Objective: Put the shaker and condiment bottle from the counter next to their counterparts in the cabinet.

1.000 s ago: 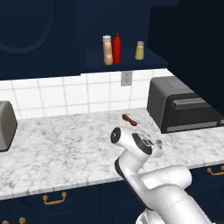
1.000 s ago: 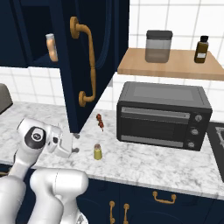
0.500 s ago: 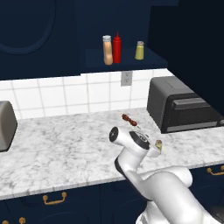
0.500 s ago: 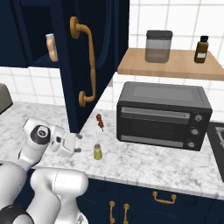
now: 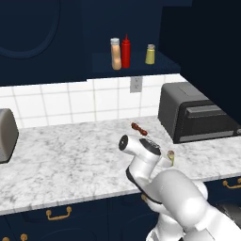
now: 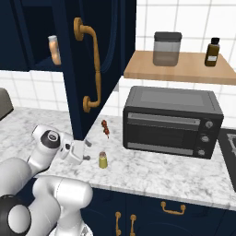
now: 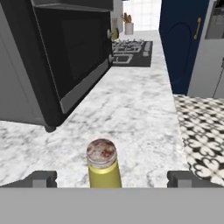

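We saw shaker (image 5: 171,157) upright on counter (image 5: 61,160), just beside gripper (image 5: 165,161), jaws apart. Condiment bottle (image 5: 115,54), red squeeze bottle (image 5: 126,51), yellow shaker (image 5: 150,54) stood in cabinet (image 5: 136,63) nook. Toaster oven (image 5: 195,112) at right.

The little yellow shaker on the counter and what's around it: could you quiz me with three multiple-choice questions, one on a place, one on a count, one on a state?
1. Where does the shaker stand?
A. on the wooden shelf
B. on the counter, in front of the gripper
C. on top of the oven

2. How many containers stand in the cabinet nook?
A. one
B. five
C. three

3. How are the gripper's jaws?
A. open, holding nothing
B. clamped on the shaker
C. shut on a bottle

Answers:
1 B, it stands upright on the marble beside the toaster oven.
2 C, the condiment bottle, red squeeze bottle and yellow shaker.
3 A, the hand view shows both fingertips wide apart, either side of the shaker.
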Robot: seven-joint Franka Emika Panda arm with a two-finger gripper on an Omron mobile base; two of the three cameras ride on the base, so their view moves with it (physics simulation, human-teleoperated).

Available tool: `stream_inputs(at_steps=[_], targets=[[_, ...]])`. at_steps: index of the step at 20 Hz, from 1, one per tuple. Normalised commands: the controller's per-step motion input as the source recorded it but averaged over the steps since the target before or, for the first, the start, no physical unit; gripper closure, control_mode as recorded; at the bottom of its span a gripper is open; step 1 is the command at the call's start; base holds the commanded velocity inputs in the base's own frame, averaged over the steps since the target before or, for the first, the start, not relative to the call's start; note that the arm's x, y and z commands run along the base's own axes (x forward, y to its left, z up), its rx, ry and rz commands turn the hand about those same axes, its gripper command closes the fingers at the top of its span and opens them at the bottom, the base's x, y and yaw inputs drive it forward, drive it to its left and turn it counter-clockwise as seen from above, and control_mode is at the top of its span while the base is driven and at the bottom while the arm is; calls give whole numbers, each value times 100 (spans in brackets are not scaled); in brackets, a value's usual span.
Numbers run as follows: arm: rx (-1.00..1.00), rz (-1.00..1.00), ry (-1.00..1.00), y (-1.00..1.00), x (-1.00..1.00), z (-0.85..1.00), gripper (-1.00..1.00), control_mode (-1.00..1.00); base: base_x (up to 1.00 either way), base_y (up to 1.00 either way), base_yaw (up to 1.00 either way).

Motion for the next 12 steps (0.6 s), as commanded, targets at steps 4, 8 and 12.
stream_inputs(at_steps=[4, 8, 12], targets=[[0, 0, 0, -16, 9, -25, -100, -100, 0, 0, 0], [0, 0, 0, -15, 6, -20, -100, -100, 0, 0, 0], [0, 0, 0, -17, 0, -16, -100, -100, 0, 0, 0]])
